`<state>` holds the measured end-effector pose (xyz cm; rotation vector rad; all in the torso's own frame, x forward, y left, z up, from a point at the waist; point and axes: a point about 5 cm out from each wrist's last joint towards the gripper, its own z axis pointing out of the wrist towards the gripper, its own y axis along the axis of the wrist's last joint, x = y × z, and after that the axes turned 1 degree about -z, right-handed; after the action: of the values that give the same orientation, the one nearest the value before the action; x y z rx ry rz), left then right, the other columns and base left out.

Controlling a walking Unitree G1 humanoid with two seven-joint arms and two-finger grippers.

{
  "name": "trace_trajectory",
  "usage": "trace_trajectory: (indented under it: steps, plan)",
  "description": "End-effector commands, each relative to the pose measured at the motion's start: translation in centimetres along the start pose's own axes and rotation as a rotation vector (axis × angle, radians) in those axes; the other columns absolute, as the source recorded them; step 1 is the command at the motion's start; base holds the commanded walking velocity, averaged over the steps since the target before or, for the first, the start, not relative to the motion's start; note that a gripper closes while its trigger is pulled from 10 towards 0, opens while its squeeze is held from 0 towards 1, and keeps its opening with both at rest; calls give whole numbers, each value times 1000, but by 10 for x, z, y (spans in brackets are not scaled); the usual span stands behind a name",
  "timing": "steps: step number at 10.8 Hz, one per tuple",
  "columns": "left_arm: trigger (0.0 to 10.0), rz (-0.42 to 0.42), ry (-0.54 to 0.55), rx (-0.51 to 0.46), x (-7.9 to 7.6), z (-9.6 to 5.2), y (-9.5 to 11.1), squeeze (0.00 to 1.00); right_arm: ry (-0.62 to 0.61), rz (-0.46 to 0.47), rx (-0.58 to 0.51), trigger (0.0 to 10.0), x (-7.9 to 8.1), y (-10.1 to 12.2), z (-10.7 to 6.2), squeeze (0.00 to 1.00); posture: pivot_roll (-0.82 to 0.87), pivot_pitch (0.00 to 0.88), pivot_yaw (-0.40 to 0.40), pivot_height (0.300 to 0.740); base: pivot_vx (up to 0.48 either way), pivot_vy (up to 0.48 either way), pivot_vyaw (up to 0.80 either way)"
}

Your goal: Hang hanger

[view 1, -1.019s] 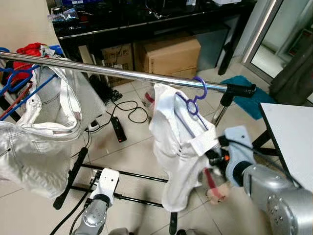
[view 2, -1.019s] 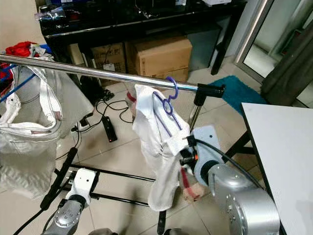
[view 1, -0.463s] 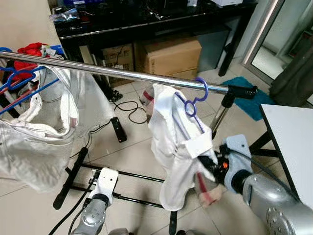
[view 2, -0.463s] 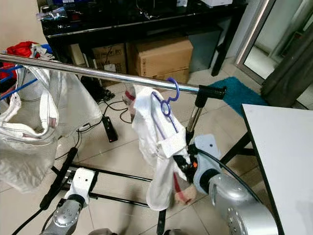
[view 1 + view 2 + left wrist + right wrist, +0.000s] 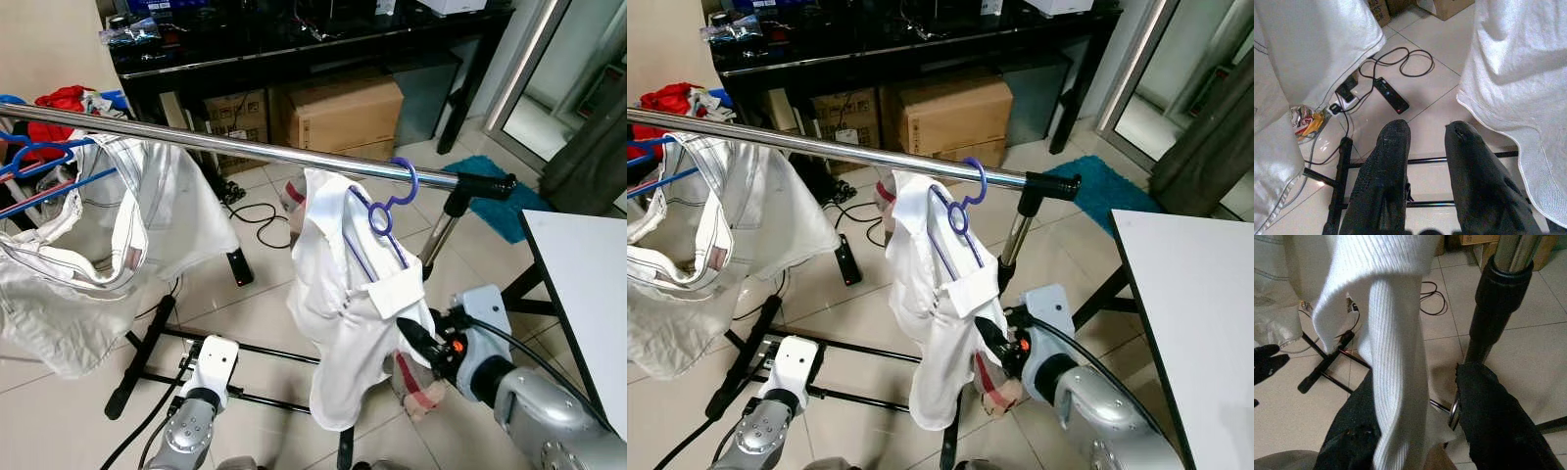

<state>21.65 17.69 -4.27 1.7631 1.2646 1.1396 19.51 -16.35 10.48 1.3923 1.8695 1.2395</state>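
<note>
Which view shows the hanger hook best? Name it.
Left eye view: the purple hanger has its hook over the rail, seen whole. The right eye view shows the same. The wrist views show the white shirt.

White shirt [image 5: 343, 294] drapes over most of the purple hanger [image 5: 387, 201], leaving its arms largely hidden.

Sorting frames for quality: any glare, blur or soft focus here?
Eye views: sharp, with bright glare along the chrome rail and glossy floor tiles. Right wrist view: the white shirt is near but its ribbing reads clearly. Left wrist view: the left hand is slightly soft.
</note>
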Motion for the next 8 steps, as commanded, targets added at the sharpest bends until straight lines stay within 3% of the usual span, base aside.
trace_trajectory:
  steps: [1, 2, 6, 8]
  plan:
    - [10000, 4, -11, 2, -2, -1, -1, 0, -3, 6, 81, 10000, -3, -17, -1, 1000, 67, 55, -14, 740, 0, 0, 0]
    - [10000, 4, -11, 3, -2, -1, -1, 0, -2, -5, 90, 10000, -4, -24, -2, 0, 67, 55, -14, 740, 0, 0, 0]
    - [10000, 5, -13, 7, -3, -2, -2, 0, -26, 13, 89, 10000, -16, -46, -7, 0, 65, 57, -13, 740, 0, 0, 0]
    - [10000, 1, -10, 10, -3, -2, -2, 0, -145, -16, 109, 10000, -39, -73, -13, 0, 66, 53, -15, 740, 0, 0, 0]
